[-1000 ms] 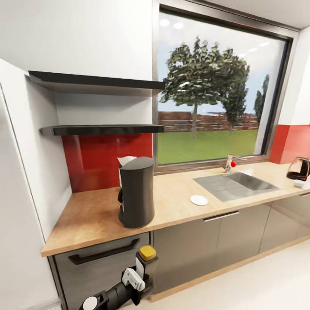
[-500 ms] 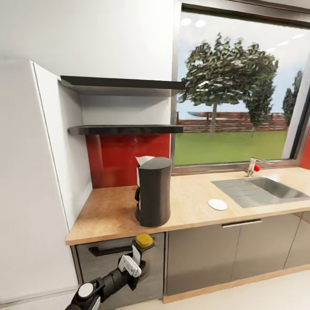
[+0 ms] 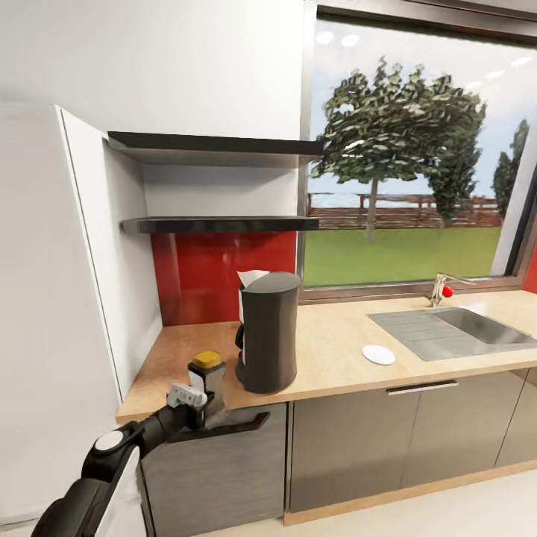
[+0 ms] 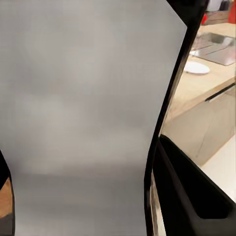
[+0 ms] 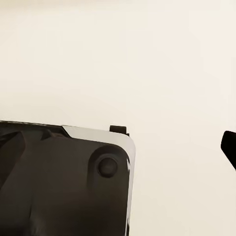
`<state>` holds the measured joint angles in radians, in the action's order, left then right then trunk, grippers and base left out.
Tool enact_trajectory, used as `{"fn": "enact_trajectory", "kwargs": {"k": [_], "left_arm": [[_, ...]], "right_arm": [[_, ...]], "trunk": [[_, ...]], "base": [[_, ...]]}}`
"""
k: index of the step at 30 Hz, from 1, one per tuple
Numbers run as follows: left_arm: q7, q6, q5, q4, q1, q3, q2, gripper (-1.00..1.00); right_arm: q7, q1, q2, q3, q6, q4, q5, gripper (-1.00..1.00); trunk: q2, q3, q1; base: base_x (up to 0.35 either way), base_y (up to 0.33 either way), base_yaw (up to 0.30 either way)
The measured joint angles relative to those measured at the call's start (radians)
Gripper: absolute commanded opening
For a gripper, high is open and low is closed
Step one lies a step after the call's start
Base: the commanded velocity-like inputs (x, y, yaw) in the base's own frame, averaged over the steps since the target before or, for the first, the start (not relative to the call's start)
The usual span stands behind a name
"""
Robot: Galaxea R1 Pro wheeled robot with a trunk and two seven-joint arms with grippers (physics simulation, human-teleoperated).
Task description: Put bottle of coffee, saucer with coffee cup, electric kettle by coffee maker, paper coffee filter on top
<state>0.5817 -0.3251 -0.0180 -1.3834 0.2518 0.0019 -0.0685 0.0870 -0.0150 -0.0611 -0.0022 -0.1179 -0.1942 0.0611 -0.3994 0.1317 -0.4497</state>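
Left tool (image 3: 200, 394) holds bottle (image 3: 206, 371) upright at bench (image 3: 335, 350) edge, just left of maker (image 3: 267, 333). Set it down clear of maker, then release. Right tool: can't tell.

Dark grey coffee maker (image 3: 268, 332) showing at frame centre, white paper coffee filter (image 3: 250, 278) peeking behind its top. Light beige wood-grain countertop (image 3: 339, 347) running across middle, grey cabinet fronts (image 3: 350, 447) below. White saucer (image 3: 378, 354) lying right of centre. Glossy black kitchen shelf (image 3: 220, 223) sitting above red backsplash (image 3: 216, 272). Bottle of coffee (image 3: 206, 371), lower left, showing brown-yellow cap.
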Motion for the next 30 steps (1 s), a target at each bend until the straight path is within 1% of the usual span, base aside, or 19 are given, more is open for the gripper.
{"fn": "enact_trajectory", "kwargs": {"k": [3, 6, 10, 13, 15, 17, 18, 19, 21, 23, 26, 29, 30], "left_arm": [[-0.001, -0.046, 0.000, -0.001, 0.027, 0.029, -0.004, -1.00], [0.000, -0.072, -0.001, -0.001, 0.048, 0.037, -0.018, -1.00], [-0.001, -0.083, -0.003, -0.001, 0.076, 0.040, -0.035, -1.00], [-0.008, -0.084, 0.001, -0.001, 0.084, 0.044, -0.038, -1.00], [-0.018, -0.083, 0.005, -0.001, 0.086, 0.055, -0.037, -1.00], [-0.033, -0.080, 0.007, 0.000, 0.086, 0.077, -0.036, -1.00], [-0.051, -0.074, 0.013, 0.001, 0.081, 0.106, -0.036, -1.00], [-0.057, -0.074, 0.011, 0.004, 0.081, 0.118, -0.035, -1.00], [-0.070, -0.074, 0.016, 0.009, 0.083, 0.127, -0.035, -1.00], [-0.099, -0.074, 0.024, 0.012, 0.084, 0.130, -0.032, -1.00], [-0.141, -0.073, 0.029, 0.014, 0.079, 0.124, -0.027, -1.00], [-0.170, -0.072, 0.031, 0.027, 0.075, 0.103, -0.025, -1.00], [-0.171, -0.072, 0.032, 0.031, 0.075, 0.101, -0.025, -1.00]], "right_arm": [[0.000, 0.000, 0.000, 0.000, -0.001, -0.001, 0.000, 1.00], [0.000, 0.000, 0.000, 0.000, -0.001, -0.001, 0.000, 1.00], [0.000, 0.000, 0.000, 0.000, -0.002, -0.001, 0.000, 1.00], [0.000, 0.000, 0.000, 0.000, -0.002, -0.001, 0.000, 1.00], [0.000, 0.000, 0.000, 0.000, -0.002, -0.001, 0.000, 1.00], [0.000, 0.000, 0.000, 0.000, -0.002, 0.000, 0.000, 1.00], [0.000, 0.000, 0.000, -0.001, -0.002, 0.000, 0.000, 1.00], [0.000, 0.000, -0.001, -0.001, -0.001, 0.000, 0.000, 1.00], [0.000, 0.000, -0.001, -0.001, -0.001, 0.000, 0.000, 1.00], [0.000, 0.000, -0.004, -0.001, 0.000, 0.002, 0.001, 1.00], [0.000, 0.000, -0.007, -0.001, 0.000, 0.003, 0.001, 1.00], [0.000, 0.000, -0.011, 0.000, 0.000, 0.016, 0.001, 1.00], [-0.001, 0.000, -0.012, 0.000, 0.000, 0.021, 0.001, 1.00]], "trunk": [[0.000, 0.000, 0.000], [0.000, 0.000, 0.000], [0.000, 0.000, 0.000], [0.000, 0.000, 0.000], [0.000, 0.000, 0.000], [0.000, 0.000, 0.000], [0.000, 0.000, 0.000], [0.000, 0.000, 0.000], [0.000, 0.000, 0.000], [0.000, 0.000, 0.000], [0.000, 0.000, 0.000], [0.000, 0.000, 0.000], [0.000, 0.000, 0.000]], "base": [[0.000, 0.000, 0.000], [0.000, 0.000, 0.000], [0.000, 0.000, 0.000], [0.000, 0.000, 0.000], [0.000, 0.000, 0.000], [0.000, 0.000, 0.000], [0.000, 0.000, 0.000], [0.000, 0.000, 0.000], [0.000, 0.000, 0.000], [0.000, 0.000, 0.000], [0.015, 0.000, 0.000], [0.212, 0.000, 0.000], [0.285, 0.000, 0.000]]}}
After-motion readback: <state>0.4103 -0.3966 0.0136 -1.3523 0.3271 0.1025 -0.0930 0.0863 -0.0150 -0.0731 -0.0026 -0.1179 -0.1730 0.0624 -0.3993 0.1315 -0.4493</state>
